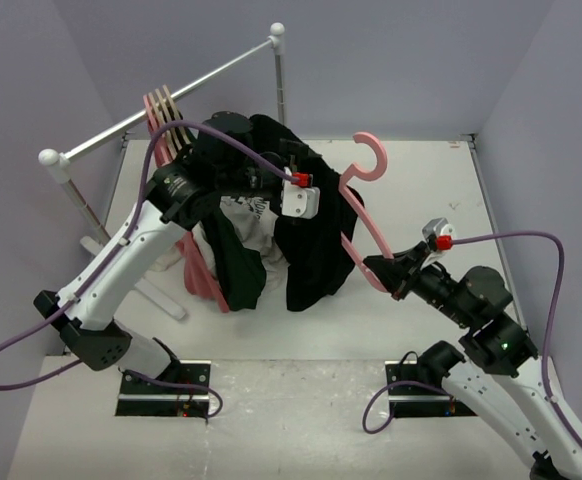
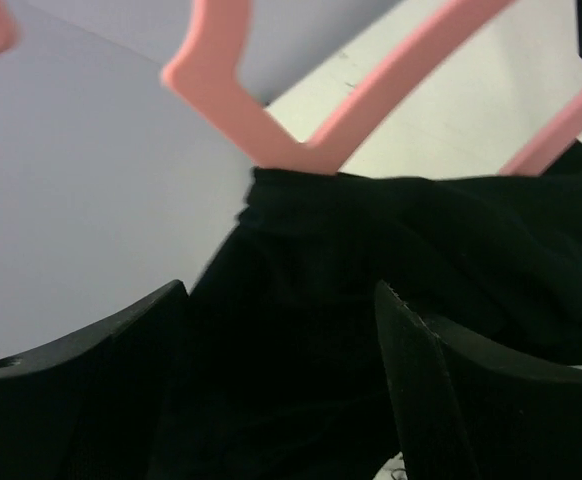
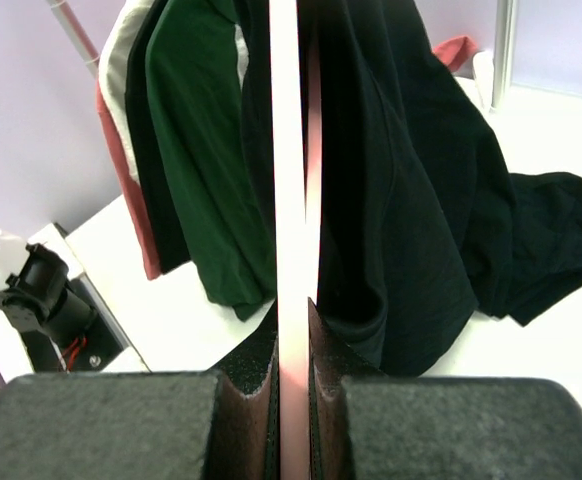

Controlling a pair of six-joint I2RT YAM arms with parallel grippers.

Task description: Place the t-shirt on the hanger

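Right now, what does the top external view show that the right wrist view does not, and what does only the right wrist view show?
Only the top external view: the hook of the hanger, the spare hangers on the rail, and the left arm reaching into the clothes. Only the right wrist view: the right end effector close up, its fingers pressed on both sides of the hanger bar. Both: the pink hanger held by the right end effector, and the black t-shirt beside it.
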